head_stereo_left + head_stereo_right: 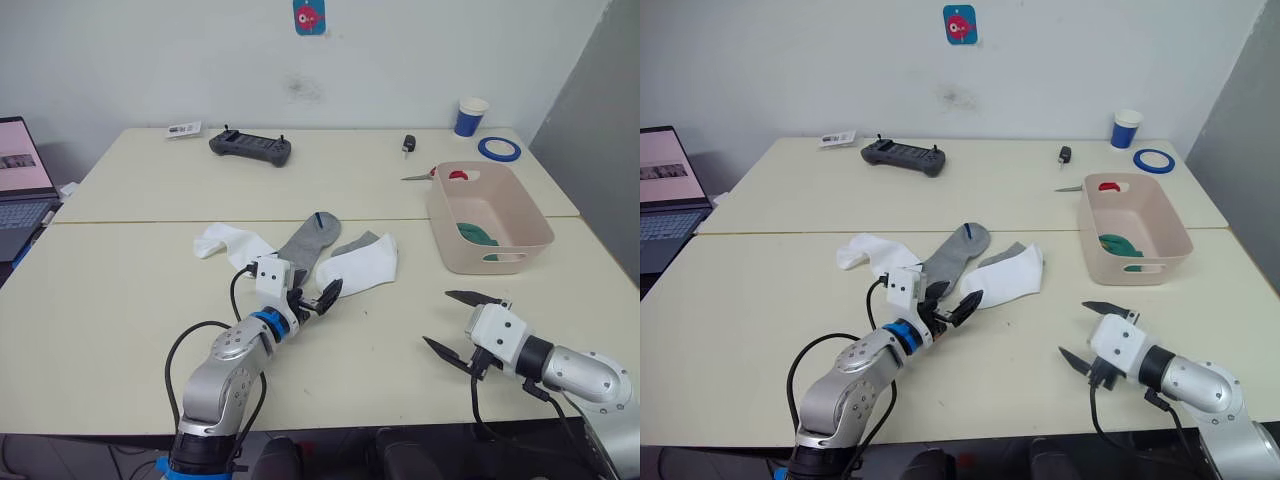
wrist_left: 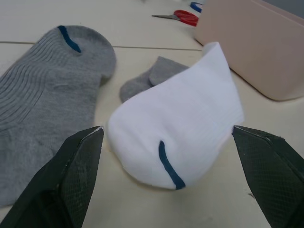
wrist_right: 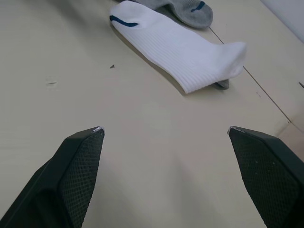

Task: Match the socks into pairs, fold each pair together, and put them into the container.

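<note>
Two cream desks pushed together, seam running across the middle. Laptop at far left edge. Pink-beige container on the right side of the near desk, against the seam; dark green socks lying inside on its floor. Black controller on the far desk, red-handled scissors just behind the container, blue-white paper cup and blue tape ring near the far right corner.

Four socks loose mid-desk, left of the container: white sock farthest left, long grey sock angled beside it and partly over it, second white sock to the right, overlapping a smaller grey sock beneath. Dark blue toe marks visible on the long grey and right white socks.

Left gripper low over the desk, jaws released, spread either side of the toe end of the second white sock, not touching. Right gripper over bare desk, in front of the container and well apart from the socks, jaws released wide, holding nothing.
</note>
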You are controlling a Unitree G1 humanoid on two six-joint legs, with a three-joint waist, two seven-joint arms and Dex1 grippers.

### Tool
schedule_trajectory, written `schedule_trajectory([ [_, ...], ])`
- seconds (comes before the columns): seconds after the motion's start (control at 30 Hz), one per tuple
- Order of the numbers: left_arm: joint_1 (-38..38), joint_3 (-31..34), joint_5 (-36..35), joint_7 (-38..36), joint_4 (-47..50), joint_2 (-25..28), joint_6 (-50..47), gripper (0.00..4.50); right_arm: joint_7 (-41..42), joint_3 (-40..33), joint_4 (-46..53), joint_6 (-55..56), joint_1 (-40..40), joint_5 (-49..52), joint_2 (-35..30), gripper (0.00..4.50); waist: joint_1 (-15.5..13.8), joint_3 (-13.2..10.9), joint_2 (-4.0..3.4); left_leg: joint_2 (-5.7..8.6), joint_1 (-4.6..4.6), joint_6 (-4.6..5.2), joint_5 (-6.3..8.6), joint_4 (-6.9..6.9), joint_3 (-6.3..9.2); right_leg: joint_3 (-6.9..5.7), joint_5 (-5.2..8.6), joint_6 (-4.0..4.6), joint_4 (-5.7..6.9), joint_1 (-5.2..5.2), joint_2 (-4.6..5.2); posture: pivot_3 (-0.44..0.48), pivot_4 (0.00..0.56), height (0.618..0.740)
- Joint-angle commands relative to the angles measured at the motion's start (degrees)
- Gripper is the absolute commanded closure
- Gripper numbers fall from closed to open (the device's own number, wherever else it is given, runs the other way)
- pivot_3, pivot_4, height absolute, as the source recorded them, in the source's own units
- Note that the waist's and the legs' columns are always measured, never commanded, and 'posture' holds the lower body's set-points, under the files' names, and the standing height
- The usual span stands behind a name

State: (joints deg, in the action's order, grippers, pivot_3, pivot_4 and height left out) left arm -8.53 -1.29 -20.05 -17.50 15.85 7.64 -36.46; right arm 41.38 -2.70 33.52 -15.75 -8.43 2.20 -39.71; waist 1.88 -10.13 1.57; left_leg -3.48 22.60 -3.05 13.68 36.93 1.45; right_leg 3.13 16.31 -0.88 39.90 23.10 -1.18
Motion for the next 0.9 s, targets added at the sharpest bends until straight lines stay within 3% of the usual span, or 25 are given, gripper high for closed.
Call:
schedule_trajectory([
  [0.03,-2.85,0.04,-0.13,1.9,-0.87,-0.33,-3.46,0.0,-1.16,-0.51,1.92,-0.53,2.65,0.35,0.2,0.02,-0.09,-0.02,0.03,0.01,0.0,0.0,0.0,0.01,0.01,0.0,0.0,0.0,0.0,0.0,0.0,0.0,0.15,0.74],
  [0.07,-3.93,0.35,-0.64,2.14,-1.93,-0.38,-5.2,0.0,-1.31,-0.12,2.0,-0.81,3.3,0.4,0.38,0.02,-0.12,-0.02,0.03,0.01,0.0,0.0,0.0,0.01,0.02,-0.02,-0.01,-0.01,0.01,0.0,0.0,0.0,0.15,0.74],
  [0.17,-6.64,0.35,-1.73,1.54,-4.09,-0.07,-8.93,0.56,-1.71,0.88,2.4,-1.66,4.51,0.28,0.92,0.0,-0.12,-0.01,0.04,0.03,0.0,-0.01,0.0,0.02,0.01,-0.01,-0.03,-0.04,0.01,-0.01,0.0,0.0,0.15,0.74],
  [0.43,-12.16,-0.92,-0.73,-0.82,-9.82,1.25,-11.91,3.01,-3.52,1.8,3.8,-3.1,4.38,-0.28,2.0,0.0,-0.17,-0.01,0.03,0.05,0.02,-0.01,0.0,0.01,0.0,0.03,-0.04,-0.06,-0.02,-0.01,0.01,0.0,0.15,0.74],
  [0.6,-11.06,0.06,-1.35,-3.17,-6.88,3.98,-11.1,4.44,-4.65,2.22,4.28,-3.46,3.9,-0.54,2.91,0.0,-0.16,-0.02,0.04,0.05,0.03,-0.01,0.0,0.01,-0.02,0.05,-0.04,-0.06,-0.03,0.0,0.02,0.0,0.15,0.74],
  [0.67,-9.01,1.34,-3.5,-5.07,-3.63,5.42,-12.39,4.49,-4.89,2.6,4.57,-3.34,3.45,-0.63,3.2,0.0,-0.01,-0.01,0.03,0.04,0.03,-0.01,0.0,-0.01,-0.01,0.06,-0.04,-0.06,-0.03,0.02,0.01,0.0,0.15,0.74],
  [0.8,1.57,6.73,-10.08,-14.77,6.57,14.55,-12.34,4.49,-4.38,3.64,4.07,-2.39,3.84,0.01,3.69,0.0,0.76,-0.02,0.04,-0.06,-0.02,-0.01,0.0,-0.08,-0.04,0.34,-0.03,-0.05,-0.02,0.09,-0.1,0.0,0.15,0.74],
  [0.9,7.66,10.88,-14.06,-17.4,10.44,18.79,-13.52,4.49,-3.46,4.38,2.97,-1.47,4.55,0.54,3.77,0.0,0.86,-0.05,0.06,-0.09,-0.08,-0.01,0.0,-0.14,-0.04,0.45,0.0,0.0,0.0,0.1,-0.12,0.0,0.15,0.74],
])
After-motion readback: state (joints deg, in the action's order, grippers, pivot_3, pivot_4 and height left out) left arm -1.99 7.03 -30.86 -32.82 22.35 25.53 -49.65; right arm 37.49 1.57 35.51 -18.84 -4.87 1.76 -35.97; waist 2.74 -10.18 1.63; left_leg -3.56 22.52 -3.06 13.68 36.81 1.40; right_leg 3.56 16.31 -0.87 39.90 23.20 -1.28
